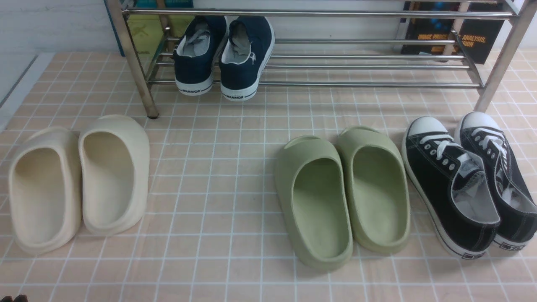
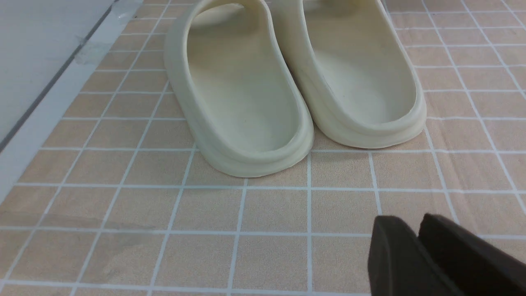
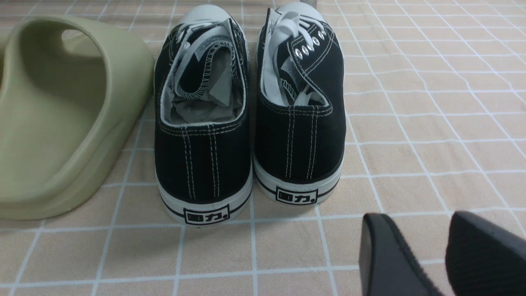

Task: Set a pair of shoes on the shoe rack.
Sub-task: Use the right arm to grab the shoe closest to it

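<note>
Right tool [image 3: 415,234], black sneakers [image 3: 203,156], navy WARRIOR pair [image 1: 243,63]

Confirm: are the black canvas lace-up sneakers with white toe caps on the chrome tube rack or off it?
Off. The black canvas sneakers stand upright on the tiled floor before the chrome rack.

Canvas shoes [image 1: 470,184] — glossy chrome rack [image 1: 356,84]

The black left end effector [image 2: 412,225] is hovering, jaws slightly parted. The black right end effector [image 3: 421,224] is hovering, jaws parted, gripping nothing.
</note>
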